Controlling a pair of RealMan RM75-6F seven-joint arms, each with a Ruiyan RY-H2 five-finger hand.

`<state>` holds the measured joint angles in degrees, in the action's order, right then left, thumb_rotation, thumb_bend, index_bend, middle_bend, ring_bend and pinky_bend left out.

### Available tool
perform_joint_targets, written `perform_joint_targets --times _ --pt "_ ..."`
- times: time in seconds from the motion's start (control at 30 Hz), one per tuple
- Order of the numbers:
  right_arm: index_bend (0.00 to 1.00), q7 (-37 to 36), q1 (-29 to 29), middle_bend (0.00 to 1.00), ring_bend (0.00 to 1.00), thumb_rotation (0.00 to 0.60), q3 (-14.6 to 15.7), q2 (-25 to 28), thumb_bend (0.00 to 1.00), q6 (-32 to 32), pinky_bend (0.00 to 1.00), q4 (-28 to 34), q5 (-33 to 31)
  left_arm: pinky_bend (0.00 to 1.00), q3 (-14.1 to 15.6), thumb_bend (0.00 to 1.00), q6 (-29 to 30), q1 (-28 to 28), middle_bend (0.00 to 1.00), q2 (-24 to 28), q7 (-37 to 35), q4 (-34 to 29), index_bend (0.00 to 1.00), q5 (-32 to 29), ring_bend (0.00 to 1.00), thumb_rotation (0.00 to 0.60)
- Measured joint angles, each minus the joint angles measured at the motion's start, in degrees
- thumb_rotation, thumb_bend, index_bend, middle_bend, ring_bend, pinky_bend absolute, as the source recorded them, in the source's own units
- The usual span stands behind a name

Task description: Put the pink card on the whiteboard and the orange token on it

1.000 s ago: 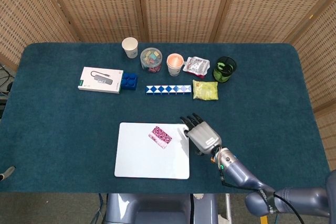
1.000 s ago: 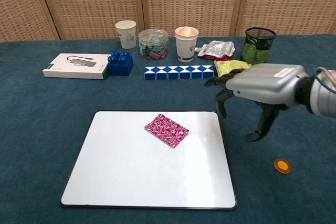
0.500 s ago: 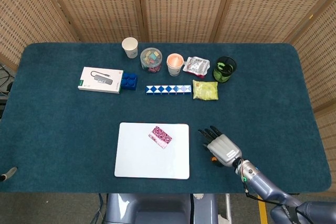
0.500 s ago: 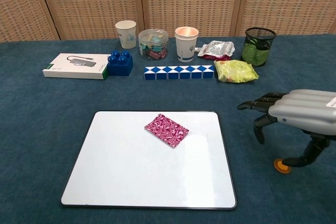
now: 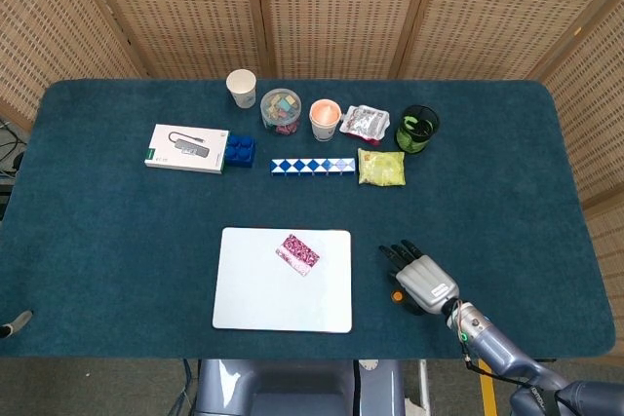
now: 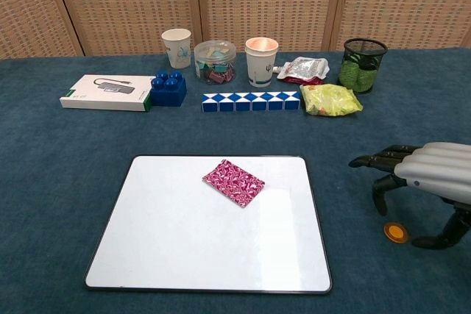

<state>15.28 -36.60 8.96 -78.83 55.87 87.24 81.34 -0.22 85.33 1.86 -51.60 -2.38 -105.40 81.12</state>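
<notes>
On the counter (image 6: 66,204), just right of the whiteboard (image 6: 184,248), lies the orange token (image 6: 395,232), flat on the blue cloth and just left of my right robot hand (image 6: 434,182). My fingers (image 6: 383,159) arch near it, spread apart and holding nothing, thumb low beside the token but not yet touching it as far as I can tell. Leftward, the pink card (image 6: 233,182) already rests on the whiteboard's upper middle, its long axis running diagonally. So the token must travel left, toward that card. My left robot hand shows only at the left edge of the head view, so the right is plainly nearer.
</notes>
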Motion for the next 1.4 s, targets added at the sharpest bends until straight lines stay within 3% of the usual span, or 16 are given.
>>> perform_joint_targets --times 0.47,0.73,1.03,1.23,1.4 --pt "0.4 -0.9 1.3 0.0 0.0 0.6 -0.9 -2.1 0.31 -1.3 0.0 -3.0 2.0 0.0 0.0 0.0 -0.2 -0.1 0.0 -0.1 0.2 0.1 0.0 -0.3 0.0 0.6" --pt "0.6 -2.3 2.0 0.0 0.0 0.6 -1.2 -2.6 0.31 -1.7 0.0 -4.5 3.0 0.0 0.1 0.0 -0.3 -0.1 0.0 -0.1 0.2 0.0 0.0 -0.2 0.0 0.6" --pt "0.62 -3.7 2.4 0.0 0.0 0.6 -1.5 -2.6 0.34 -1.4 0.0 -4.5 4.7 0.0 0.1 0.0 -0.3 -0.1 0.0 -0.1 0.2 -0.1 0.0 -0.3 0.0 0.6" --pt "0.62 -5.3 1.3 0.0 0.0 0.6 -3.6 -1.0 0.34 -2.5 0.0 -0.8 3.7 0.0 0.0 0.0 -0.4 -0.1 0.0 0.0 -0.2 0.0 0.0 -0.3 0.0 0.6" --pt "0.62 -5.8 -1.3 0.0 0.0 0.6 -8.0 1.2 0.34 -5.1 0.0 4.4 -0.2 0.0 0.0 0.0 -0.5 -0.2 0.0 0.1 -0.4 0.1 0.0 -0.4 0.0 0.6"
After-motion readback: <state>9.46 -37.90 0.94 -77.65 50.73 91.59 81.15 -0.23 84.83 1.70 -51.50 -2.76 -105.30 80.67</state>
